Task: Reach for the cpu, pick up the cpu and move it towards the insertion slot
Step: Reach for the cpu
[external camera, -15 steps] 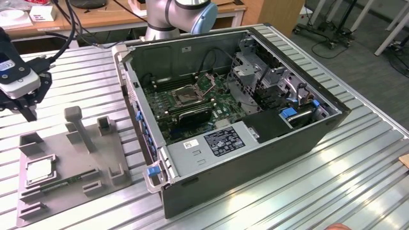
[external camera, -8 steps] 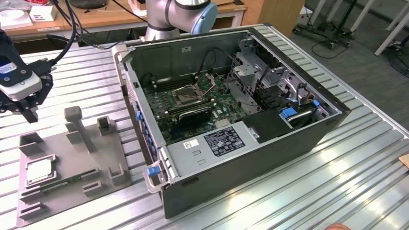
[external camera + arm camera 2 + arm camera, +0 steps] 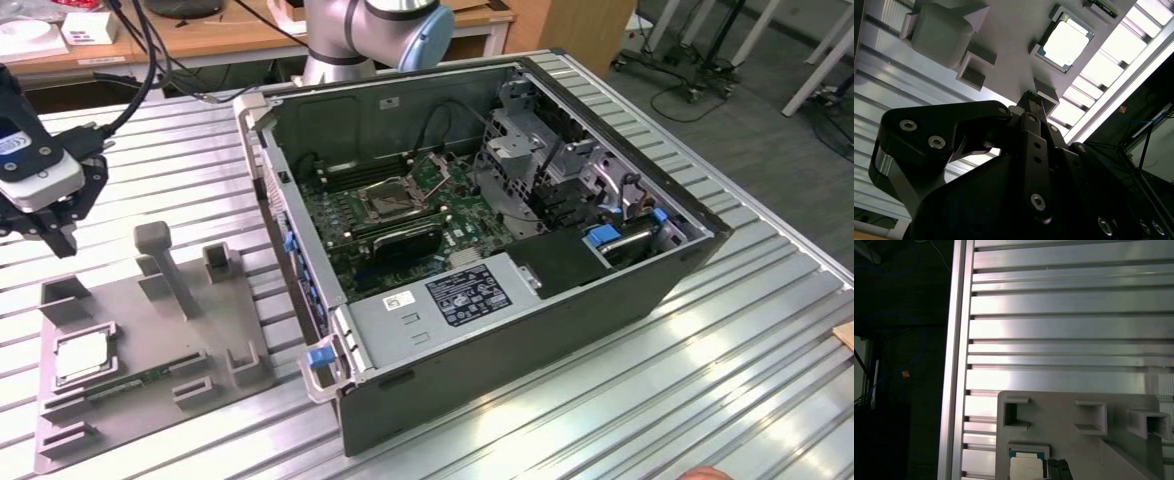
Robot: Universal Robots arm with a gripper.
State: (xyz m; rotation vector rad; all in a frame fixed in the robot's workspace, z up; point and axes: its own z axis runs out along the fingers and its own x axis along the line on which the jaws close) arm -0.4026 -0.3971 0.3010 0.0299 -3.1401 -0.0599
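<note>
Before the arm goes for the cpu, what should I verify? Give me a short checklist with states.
1. cpu lying in its pocket of the grey fixture: ok.
2. gripper apart from the cpu: ok.
3. gripper centred over the cpu: not ok, it is offset.
4. insertion slot uncovered, dark centre showing: ok.
5. computer case side open: ok.

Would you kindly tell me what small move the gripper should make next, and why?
Probably carry the black gripper across and down toward the small square silver-topped cpu: it lies untouched in its pocket on the grey fixture plate, while the gripper hangs clear of it, not yet over the chip.
</note>
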